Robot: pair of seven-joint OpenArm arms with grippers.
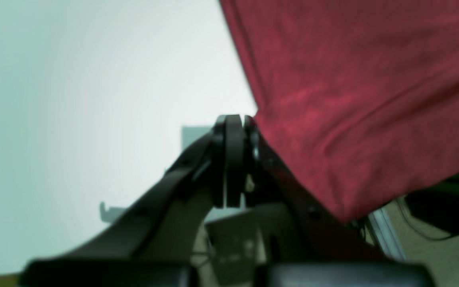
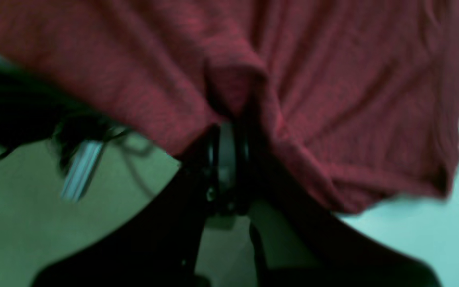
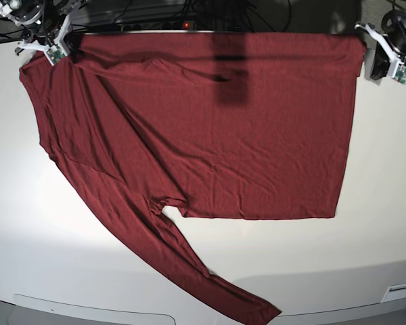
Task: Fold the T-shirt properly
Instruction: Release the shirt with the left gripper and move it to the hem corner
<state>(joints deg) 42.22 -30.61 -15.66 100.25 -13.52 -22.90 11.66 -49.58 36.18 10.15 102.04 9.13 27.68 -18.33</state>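
T-shirt (image 3: 216, 128): maroon, long-sleeved, spread on white table (image 3: 379, 203), one sleeve trailing toward table's near edge. Right gripper clamps a far corner, left gripper is empty beside the other, likely to lift that edge for folding.

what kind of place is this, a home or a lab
Most likely a robotics lab bench, not a home: a plain white tabletop, a tangle of black cables along its far edge, and two arms' grippers, one pinching a large maroon long-sleeved knit shirt.
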